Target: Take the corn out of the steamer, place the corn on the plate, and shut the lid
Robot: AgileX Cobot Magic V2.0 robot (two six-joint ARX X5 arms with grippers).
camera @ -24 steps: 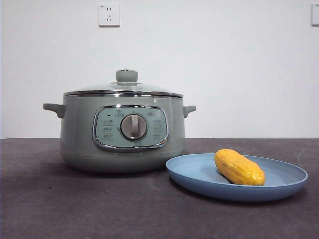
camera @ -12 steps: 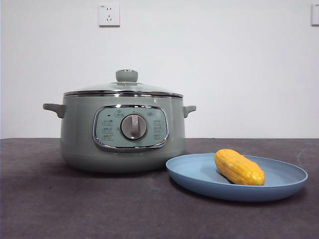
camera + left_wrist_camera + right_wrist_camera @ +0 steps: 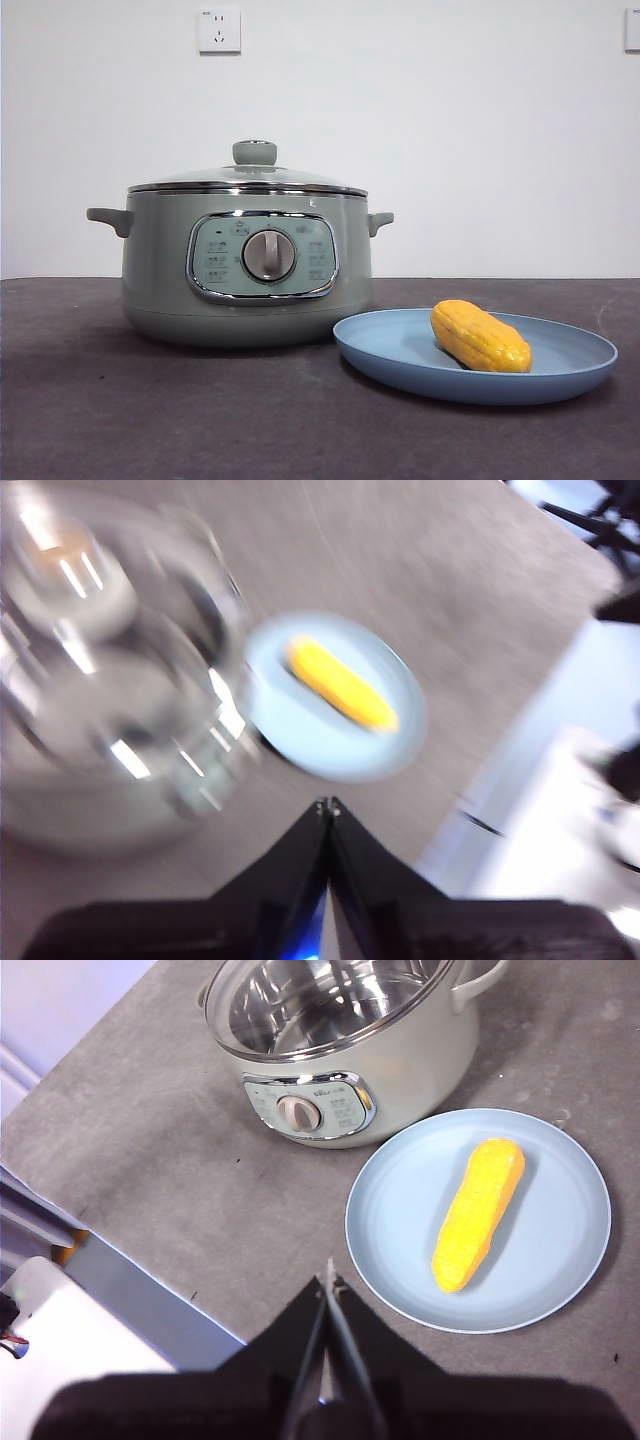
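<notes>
The corn (image 3: 480, 337) lies on the light-blue plate (image 3: 400, 350), right of the steamer (image 3: 160, 270). The lid (image 3: 254, 176) sits closed on the steamer, its green knob on top. In the right wrist view the corn (image 3: 478, 1215) lies on the plate (image 3: 390, 1220) beside the steamer (image 3: 420, 1055). My right gripper (image 3: 328, 1282) is shut and empty, high above the table, apart from the plate. My left gripper (image 3: 328, 805) is shut and empty, high above; its view is blurred and shows the corn (image 3: 340, 685), the plate (image 3: 290, 730) and the lid (image 3: 110, 670).
A dark grey table (image 3: 200, 420) bears everything. A white wall with a power socket (image 3: 219, 30) stands behind. The table's edge and floor show in the right wrist view (image 3: 130, 1290).
</notes>
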